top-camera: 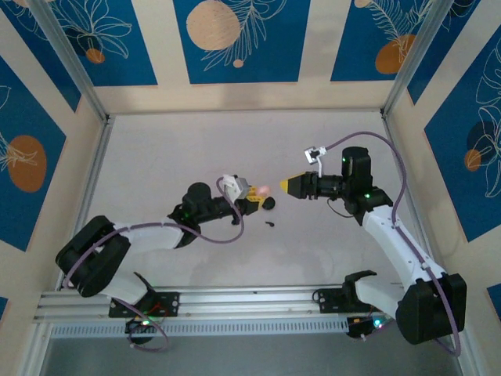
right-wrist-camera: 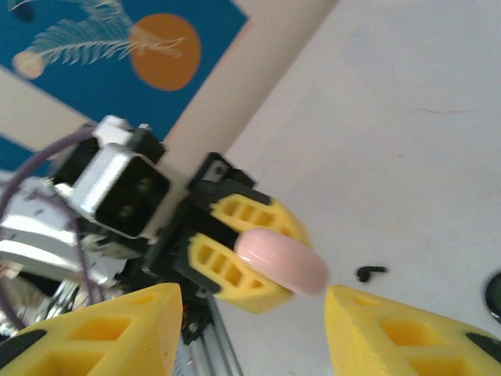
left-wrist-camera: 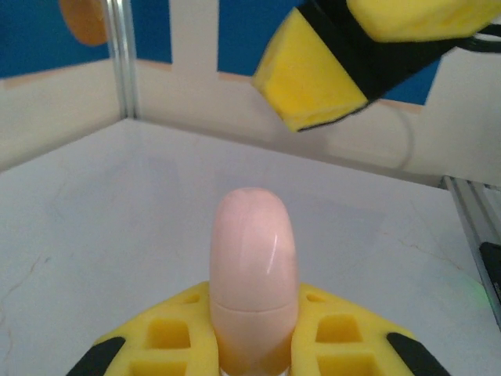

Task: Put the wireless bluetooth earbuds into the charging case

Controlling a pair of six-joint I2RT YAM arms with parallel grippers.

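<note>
Pale pink oval charging case [left-wrist-camera: 252,243] sits clamped in our left gripper [left-wrist-camera: 254,313], we see one tiny black stemmed earbud [top-camera: 270,224] on the white table [top-camera: 172,157] nearby, and our right gripper [top-camera: 283,186] hovers beside the case, jaws parted, empty.

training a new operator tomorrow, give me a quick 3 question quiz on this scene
1. True or false: the left gripper is shut on the pink case.
2. Pick one. The right gripper has its jaws: A) open, gripping nothing; B) shut on the case; C) shut on an earbud.
3. Where does the small black earbud in the right wrist view lie?

Key:
1. True.
2. A.
3. Loose on the table, in neither gripper.
</note>
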